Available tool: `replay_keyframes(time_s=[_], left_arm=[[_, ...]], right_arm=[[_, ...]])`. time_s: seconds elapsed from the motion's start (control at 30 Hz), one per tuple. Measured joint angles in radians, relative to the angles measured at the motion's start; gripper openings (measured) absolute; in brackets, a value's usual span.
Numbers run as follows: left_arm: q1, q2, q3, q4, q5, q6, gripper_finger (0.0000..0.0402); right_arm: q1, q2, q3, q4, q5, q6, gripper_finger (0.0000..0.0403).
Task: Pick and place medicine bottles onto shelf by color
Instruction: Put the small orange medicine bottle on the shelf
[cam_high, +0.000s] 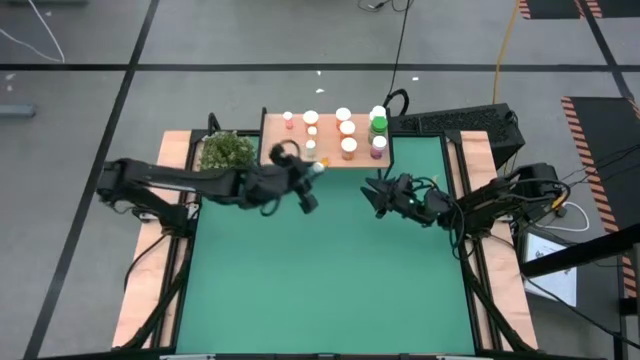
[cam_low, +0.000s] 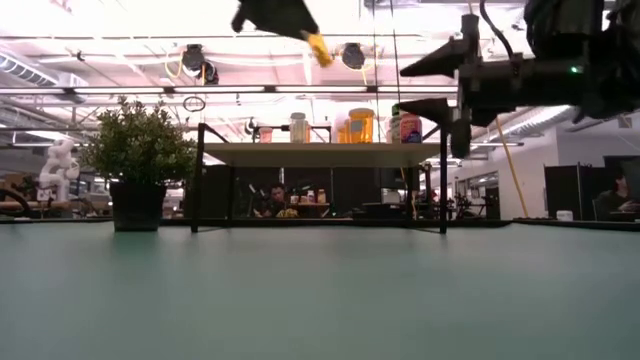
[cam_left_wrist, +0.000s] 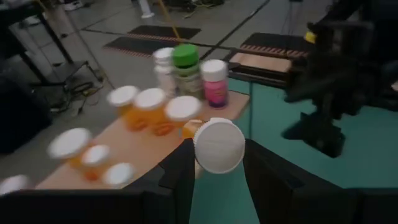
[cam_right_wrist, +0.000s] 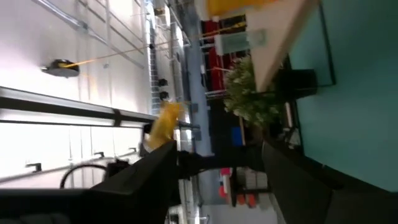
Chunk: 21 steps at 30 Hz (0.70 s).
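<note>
Orange bottle (cam_left_wrist: 216, 146) clamped in left pincer (cam_high: 308, 180), cap toward shelf (cam_high: 272, 127) front edge; right pincer (cam_high: 378, 195) apart, mid-worktop.

Bright ceiling glare, blurred wrist views

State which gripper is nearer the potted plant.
Left. The left gripper, holding a white-capped bottle, hangs at the shelf's front edge; the right gripper sits across the mat, beyond the shelf.

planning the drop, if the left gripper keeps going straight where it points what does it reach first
Most likely the shelf: the left gripper, shut on a white-capped bottle, aims at the orange bottles standing there. Depth is unclear.
</note>
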Motion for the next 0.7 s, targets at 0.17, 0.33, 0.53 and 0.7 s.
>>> replay_keyframes(time_s=[0.17,0.33,0.53,0.7], left_arm=[[0.069,-0.125,0.000,-0.147,0.012,-0.037,0.0129],[0.200,-0.206,0.000,-0.323,0.126,-0.170,0.0129],[0.372,-0.201,0.019,-0.468,0.374,-0.261,0.0129],[0.482,-0.100,0.139,-0.615,0.451,-0.200,0.0129]], right_arm=[[0.000,0.000,-0.034,-0.029,-0.062,0.046,0.0233],[0.000,0.000,-0.029,-0.123,-0.131,0.102,0.0233],[0.000,0.000,-0.024,-0.180,-0.150,0.105,0.0232],[-0.001,0.000,-0.024,-0.180,-0.131,0.105,0.0232]])
